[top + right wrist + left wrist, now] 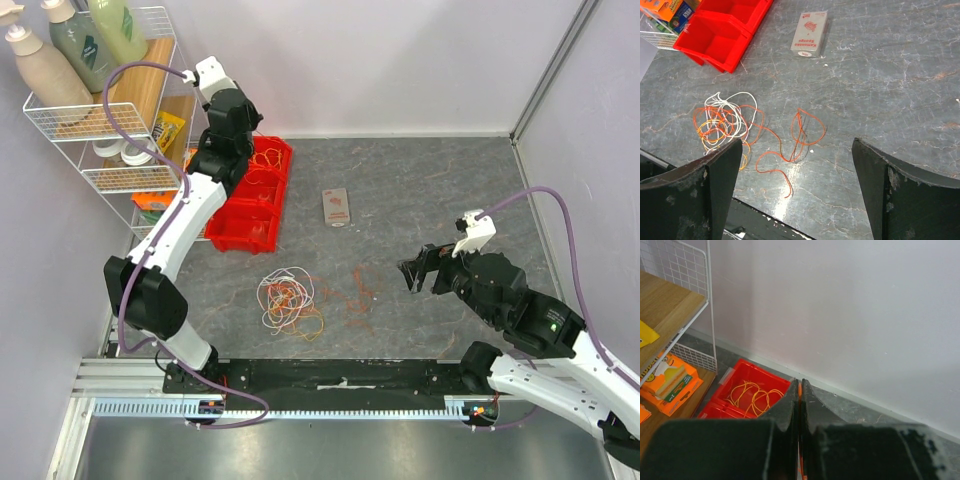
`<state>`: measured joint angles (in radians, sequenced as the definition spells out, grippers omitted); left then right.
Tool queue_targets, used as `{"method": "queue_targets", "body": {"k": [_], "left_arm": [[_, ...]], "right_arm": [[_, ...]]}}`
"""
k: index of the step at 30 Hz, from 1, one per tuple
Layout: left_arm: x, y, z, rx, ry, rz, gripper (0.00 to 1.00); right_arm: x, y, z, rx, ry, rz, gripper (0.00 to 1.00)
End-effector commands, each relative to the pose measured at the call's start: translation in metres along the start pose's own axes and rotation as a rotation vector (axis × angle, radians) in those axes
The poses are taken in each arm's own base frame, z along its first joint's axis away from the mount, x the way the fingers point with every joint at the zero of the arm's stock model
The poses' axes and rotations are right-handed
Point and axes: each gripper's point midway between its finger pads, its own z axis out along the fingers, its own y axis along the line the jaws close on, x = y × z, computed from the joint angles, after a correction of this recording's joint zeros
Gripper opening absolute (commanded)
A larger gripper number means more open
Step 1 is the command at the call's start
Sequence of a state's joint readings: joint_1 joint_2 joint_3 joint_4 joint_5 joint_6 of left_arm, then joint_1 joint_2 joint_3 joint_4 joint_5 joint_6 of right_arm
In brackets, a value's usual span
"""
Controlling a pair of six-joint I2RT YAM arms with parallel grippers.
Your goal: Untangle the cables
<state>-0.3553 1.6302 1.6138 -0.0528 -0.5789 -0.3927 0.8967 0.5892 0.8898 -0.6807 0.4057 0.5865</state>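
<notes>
A tangle of white, orange and red cables (290,302) (722,125) lies on the grey table near the front. One red-orange cable (807,131) (357,288) trails out of it to the right in loose loops. Another orange cable (752,397) (266,160) is coiled in the back compartment of the red bin. My left gripper (799,383) (250,150) hovers over that bin, shut on a thin orange cable strand (799,390) pinched between its jaws. My right gripper (796,142) (414,272) stands wide open above the table, right of the red-orange loops, holding nothing.
The red bin (250,215) (715,35) sits at the back left beside a white wire shelf (100,125) with bottles and packets. A small sponge box (337,207) (810,34) lies mid-table. White walls close in the back and right.
</notes>
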Motion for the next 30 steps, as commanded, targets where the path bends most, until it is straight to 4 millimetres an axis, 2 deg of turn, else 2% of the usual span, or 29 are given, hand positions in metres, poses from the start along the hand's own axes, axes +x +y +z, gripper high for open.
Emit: {"method": "queue_targets", "body": {"k": [1, 6, 10, 17, 24, 30], "left_arm": [[-0.05, -0.008, -0.007, 0.01, -0.107, -0.056, 0.02], [-0.06, -0.003, -0.013, -0.004, -0.126, -0.067, 0.02], [-0.056, 0.004, -0.012, -0.05, -0.12, -0.067, 0.02], [-0.037, 0.021, -0.002, -0.155, -0.106, -0.065, 0.02], [-0.004, 0.041, 0.019, -0.316, -0.068, -0.029, 0.02], [0.005, 0.057, 0.027, -0.441, -0.082, -0.005, 0.02]], "right_arm": [[-0.01, 0.008, 0.002, -0.028, -0.035, 0.022, 0.98], [-0.008, 0.009, 0.002, -0.032, -0.029, 0.026, 0.98], [-0.009, 0.009, 0.001, -0.036, -0.033, 0.031, 0.98], [-0.008, 0.009, 0.001, -0.037, -0.033, 0.038, 0.98], [-0.005, 0.008, 0.004, -0.029, -0.023, 0.031, 0.98], [-0.003, 0.009, 0.009, -0.023, -0.013, 0.018, 0.98]]}}
